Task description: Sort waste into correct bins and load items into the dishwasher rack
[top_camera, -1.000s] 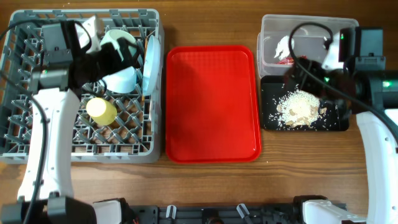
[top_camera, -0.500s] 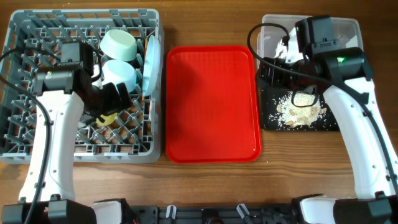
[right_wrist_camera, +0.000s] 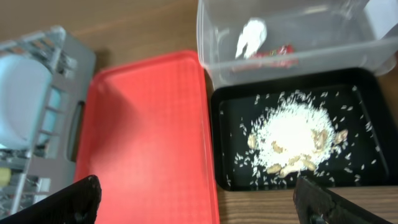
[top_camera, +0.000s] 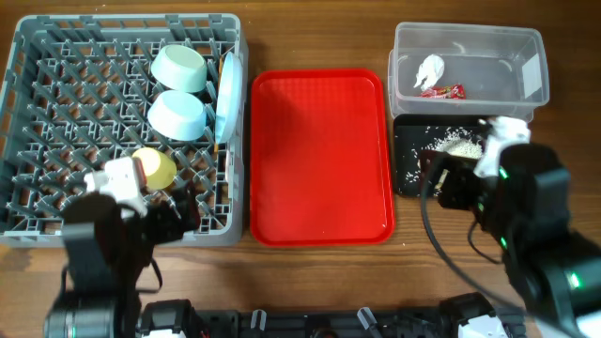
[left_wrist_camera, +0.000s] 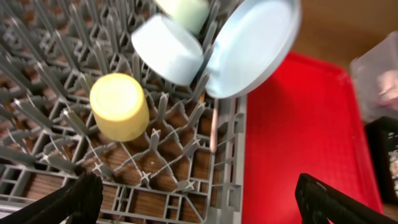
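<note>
The grey dishwasher rack holds the mint-green bowl, the light blue bowl, the pale blue plate on edge and the yellow cup. In the left wrist view the cup, bowl and plate show too. The fork is not clearly seen. The clear tub holds the tissue and the red wrapper. The black tray holds the rice scraps. My left gripper is open and empty over the rack's front right corner. My right gripper is open and empty over the black tray's front.
The flat red serving tray lies bare between the rack and the bins, and shows in both wrist views. Bare wooden table runs along the front. Both arm bases stand at the front edge.
Both arms have drawn back from the rack and the bins toward the front of the table. The bowls, the tissue and the wrapper are uncovered. Neither gripper holds anything.
</note>
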